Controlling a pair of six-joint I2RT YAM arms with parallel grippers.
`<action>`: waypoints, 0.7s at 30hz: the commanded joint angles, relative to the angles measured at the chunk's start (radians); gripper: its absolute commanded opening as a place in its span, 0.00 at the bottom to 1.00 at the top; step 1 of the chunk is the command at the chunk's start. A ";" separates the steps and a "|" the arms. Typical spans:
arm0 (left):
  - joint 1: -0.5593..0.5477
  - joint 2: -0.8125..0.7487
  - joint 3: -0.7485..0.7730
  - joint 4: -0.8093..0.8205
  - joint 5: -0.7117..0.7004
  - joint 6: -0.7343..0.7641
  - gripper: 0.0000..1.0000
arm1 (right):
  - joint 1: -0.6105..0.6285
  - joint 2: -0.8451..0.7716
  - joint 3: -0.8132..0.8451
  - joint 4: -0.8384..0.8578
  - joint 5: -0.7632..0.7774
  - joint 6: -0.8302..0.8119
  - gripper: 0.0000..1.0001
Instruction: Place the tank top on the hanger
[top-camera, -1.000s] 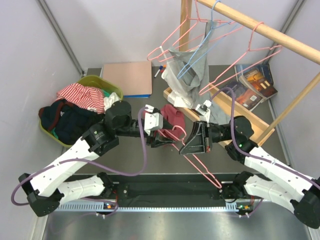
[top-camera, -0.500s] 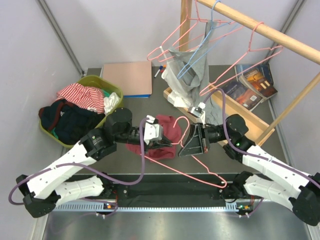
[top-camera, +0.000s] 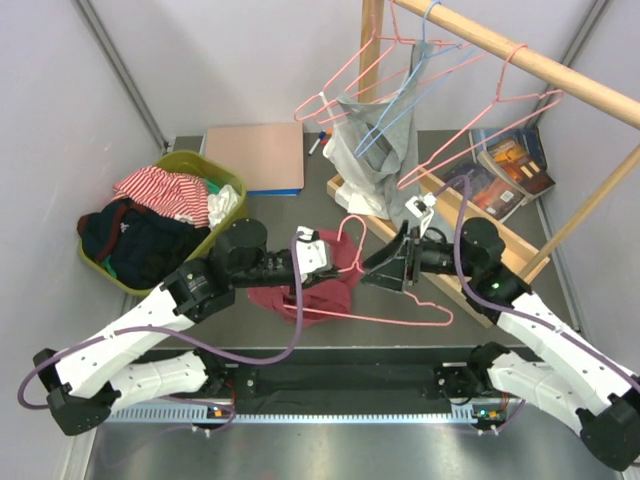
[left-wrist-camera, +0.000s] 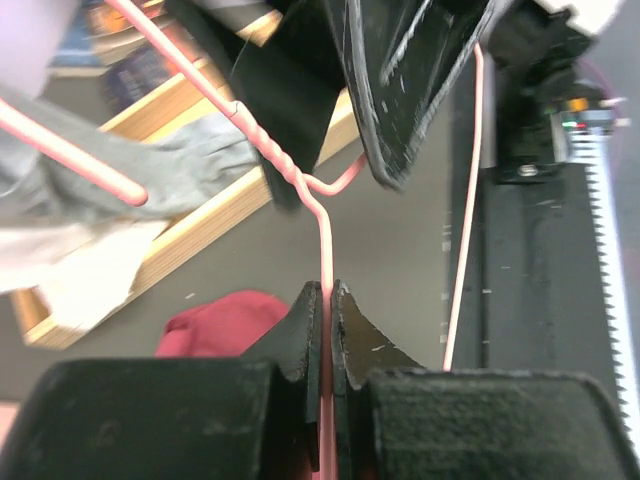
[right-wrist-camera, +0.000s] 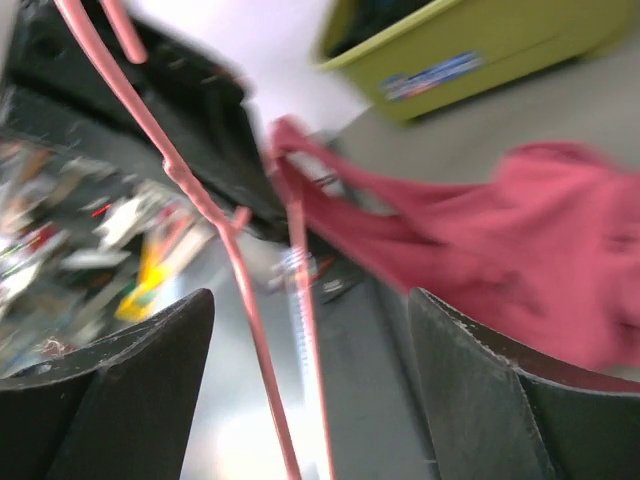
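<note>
The pink wire hanger (top-camera: 400, 308) is held high over the table, its hook (top-camera: 350, 228) pointing to the back. My left gripper (top-camera: 322, 268) is shut on its wire just below the twisted neck; in the left wrist view the jaws (left-wrist-camera: 327, 292) pinch the hanger (left-wrist-camera: 322, 225). The maroon tank top (top-camera: 300, 295) is bunched under that gripper and the hanger's left side. It also shows as the tank top (left-wrist-camera: 220, 322) and the tank top (right-wrist-camera: 520, 240). My right gripper (top-camera: 385, 262) stands open beside the hook. In its wrist view the right gripper (right-wrist-camera: 310, 300) has the hanger (right-wrist-camera: 240, 290) running loose between its fingers.
A green bin (top-camera: 228, 178) of clothes with a striped cloth (top-camera: 160, 188) sits at the left. A pink board (top-camera: 255, 155) lies at the back. A wooden rack (top-camera: 520, 60) carries a grey garment (top-camera: 375, 150) on a blue hanger and other pink hangers. Books (top-camera: 510, 165) lie at the right.
My left gripper has shut on the hanger wire and my right gripper has opened and let it go. The hanger has swung flatter, towards the back right.
</note>
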 joint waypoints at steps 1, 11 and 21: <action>-0.004 -0.038 0.001 0.033 -0.183 0.039 0.00 | -0.095 -0.107 0.095 -0.235 0.205 -0.207 0.79; 0.000 -0.023 -0.022 0.100 -0.572 0.045 0.00 | -0.139 -0.297 0.171 -0.395 0.531 -0.351 0.76; 0.132 -0.005 -0.030 0.147 -0.626 -0.029 0.00 | 0.125 -0.317 -0.004 -0.298 0.624 -0.316 0.68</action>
